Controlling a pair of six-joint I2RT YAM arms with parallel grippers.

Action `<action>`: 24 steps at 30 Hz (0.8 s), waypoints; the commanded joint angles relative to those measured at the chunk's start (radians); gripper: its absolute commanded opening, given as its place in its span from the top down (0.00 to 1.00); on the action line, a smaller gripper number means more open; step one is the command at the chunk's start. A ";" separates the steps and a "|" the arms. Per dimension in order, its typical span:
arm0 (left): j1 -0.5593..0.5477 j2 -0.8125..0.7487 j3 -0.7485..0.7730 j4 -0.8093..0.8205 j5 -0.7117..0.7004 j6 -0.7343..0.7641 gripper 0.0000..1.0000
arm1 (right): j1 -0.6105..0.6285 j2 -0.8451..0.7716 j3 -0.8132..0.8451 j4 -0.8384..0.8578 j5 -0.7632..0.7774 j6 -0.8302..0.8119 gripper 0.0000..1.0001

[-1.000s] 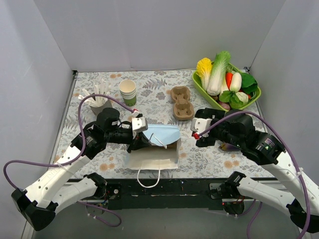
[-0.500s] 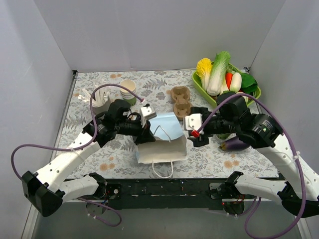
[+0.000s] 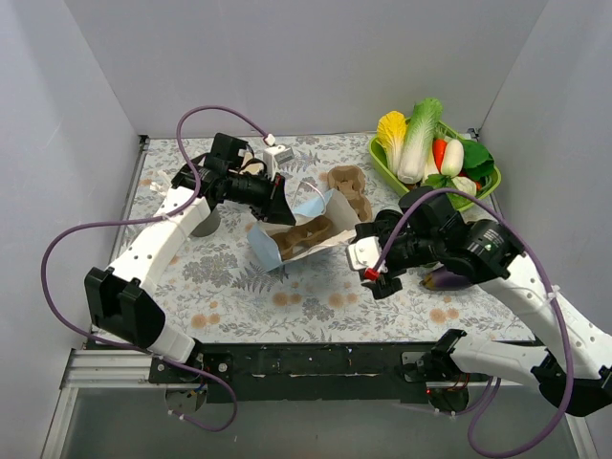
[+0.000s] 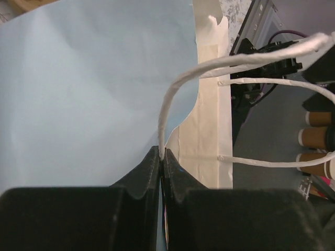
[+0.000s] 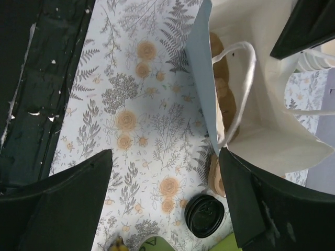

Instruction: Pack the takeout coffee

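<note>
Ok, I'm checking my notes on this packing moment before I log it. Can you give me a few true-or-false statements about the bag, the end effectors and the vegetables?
1. The left end effector is shut on the paper bag's white handle cord. True.
2. The right end effector is gripping the bag. False: it is open beside the bag and holds nothing.
3. A cardboard cup carrier lies inside the bag. True.
4. The green tray of vegetables is at the far left of the table. False: it is at the far right.
5. The eggplant is in the tray. False: it lies on the table by the right arm.
</note>
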 commanded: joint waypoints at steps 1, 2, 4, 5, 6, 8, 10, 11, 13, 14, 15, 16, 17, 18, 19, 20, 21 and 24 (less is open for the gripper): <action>0.004 -0.003 0.019 -0.080 0.084 -0.013 1.00 | 0.002 -0.004 -0.117 0.135 0.016 -0.072 0.09; 0.006 0.001 0.017 -0.081 0.087 -0.015 1.00 | 0.000 0.002 -0.128 0.158 0.035 -0.072 0.09; 0.006 0.006 0.007 -0.078 0.090 -0.016 1.00 | 0.000 0.019 -0.154 0.231 0.056 -0.069 0.10; 0.007 0.006 0.002 -0.075 0.089 -0.018 1.00 | 0.000 0.023 -0.160 0.256 0.077 -0.068 0.10; 0.007 0.006 -0.006 -0.071 0.089 -0.018 1.00 | 0.000 0.028 -0.180 0.288 0.089 -0.071 0.10; 0.007 0.006 -0.010 -0.072 0.089 -0.012 1.00 | 0.002 0.032 -0.205 0.318 0.114 -0.083 0.11; 0.007 0.013 -0.006 -0.077 0.089 -0.010 1.00 | 0.000 0.036 -0.246 0.363 0.115 -0.091 0.13; 0.007 0.016 -0.003 -0.078 0.092 -0.007 1.00 | 0.000 0.037 -0.265 0.380 0.120 -0.092 0.14; 0.009 0.029 0.017 -0.085 0.093 -0.003 1.00 | 0.000 0.057 -0.300 0.428 0.120 -0.099 0.28; 0.010 0.041 0.029 -0.092 0.093 0.002 1.00 | 0.000 0.071 -0.299 0.431 0.126 -0.102 0.37; 0.015 0.050 0.043 -0.098 0.095 0.005 1.00 | 0.000 0.103 -0.289 0.436 0.132 -0.103 0.57; 0.019 0.058 0.060 -0.103 0.093 0.007 1.00 | 0.000 0.121 -0.273 0.436 0.135 -0.103 0.66; 0.025 0.072 0.113 -0.123 0.089 0.011 1.00 | 0.000 0.140 -0.212 0.424 0.146 -0.102 0.74; 0.039 0.079 0.147 -0.141 0.089 0.014 1.00 | 0.000 0.172 -0.173 0.413 0.151 -0.096 0.81; 0.045 0.090 0.205 -0.164 0.089 0.019 1.00 | 0.000 0.189 -0.106 0.385 0.149 -0.092 0.89; 0.049 0.104 0.344 -0.221 0.083 0.022 1.00 | 0.000 0.209 0.075 0.314 0.114 -0.088 0.92; 0.049 0.119 0.435 -0.241 0.052 0.040 1.00 | 0.000 0.264 0.209 0.267 0.093 -0.077 0.99; 0.049 0.061 0.496 -0.157 -0.096 0.027 1.00 | -0.001 0.380 0.528 0.097 0.039 -0.028 0.99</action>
